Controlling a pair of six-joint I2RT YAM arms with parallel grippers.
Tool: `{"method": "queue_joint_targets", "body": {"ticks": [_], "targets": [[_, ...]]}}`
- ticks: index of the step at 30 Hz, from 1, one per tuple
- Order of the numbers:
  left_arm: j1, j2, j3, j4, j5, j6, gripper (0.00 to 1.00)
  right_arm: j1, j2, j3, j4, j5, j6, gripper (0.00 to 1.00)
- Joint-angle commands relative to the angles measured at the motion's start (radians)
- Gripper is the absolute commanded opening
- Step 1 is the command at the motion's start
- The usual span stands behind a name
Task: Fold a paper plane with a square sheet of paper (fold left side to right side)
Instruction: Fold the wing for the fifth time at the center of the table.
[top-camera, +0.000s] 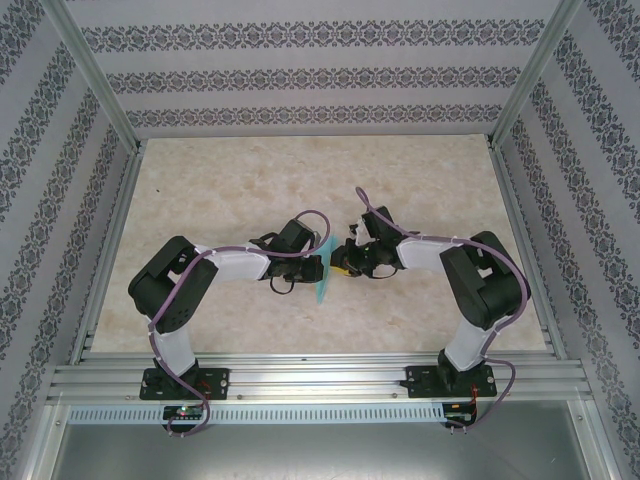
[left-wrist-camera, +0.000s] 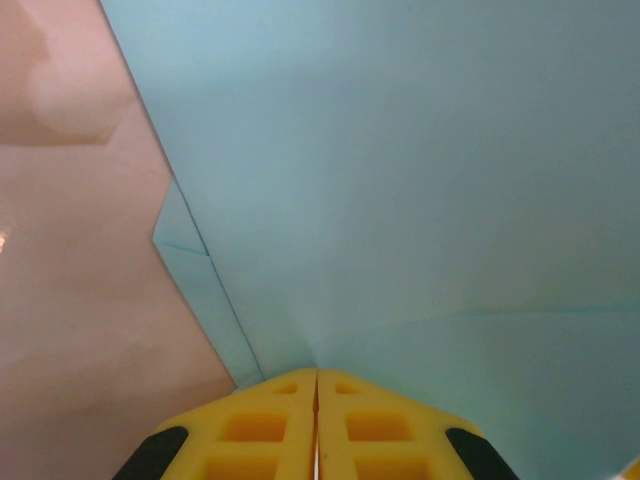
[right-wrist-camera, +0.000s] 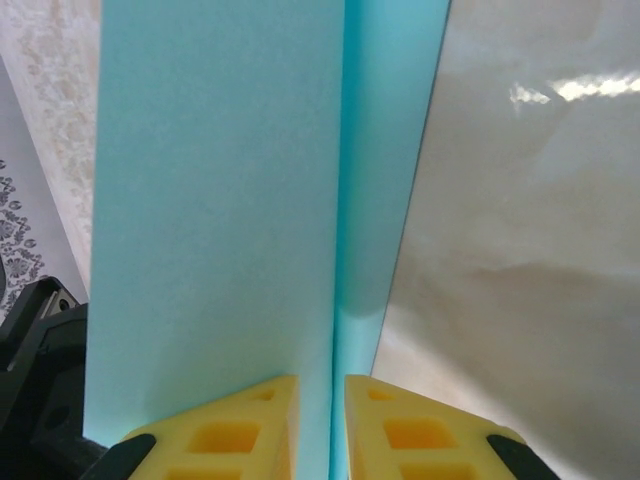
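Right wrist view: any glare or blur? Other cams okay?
Right wrist: bright glare on the table, paper fairly sharp. Left wrist: paper close and soft, table tinted pink. Top external: even light, no harsh shadows.

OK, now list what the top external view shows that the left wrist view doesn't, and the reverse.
Top external adds: both whole arms meeting mid-table, the right gripper facing the left gripper across the turquoise paper, which is seen edge-on, plus the aluminium frame and patterned walls.
Left wrist adds: the yellow fingers pressed together on the paper's edge, a stepped, layered fold at its left side, and a faint crease running right.
Shared: the paper itself and the beige table beneath it.
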Motion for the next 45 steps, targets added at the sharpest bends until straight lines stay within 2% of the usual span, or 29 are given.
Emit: {"method": "queue_joint_targets", "body": {"ticks": [1,16,20,27,45], "targets": [[0.008,0.002,-0.027,-0.007,-0.034,-0.014,0.1,0.013,0.026,0.03,0.016,-0.005,0.003,0.2],[0.009,-0.015,-0.025,-0.012,-0.042,-0.015,0.11,0.021,0.069,0.055,-0.024,0.017,-0.027,0.21],[0.008,-0.011,-0.025,-0.011,-0.04,-0.016,0.11,0.015,0.053,0.045,-0.029,0.024,-0.033,0.24],[0.008,-0.003,-0.021,-0.013,-0.038,-0.015,0.11,-0.021,-0.024,-0.024,0.023,-0.004,-0.038,0.34],[0.008,-0.002,-0.021,-0.014,-0.037,-0.016,0.11,-0.019,-0.054,-0.035,0.038,-0.024,-0.035,0.4]]}}
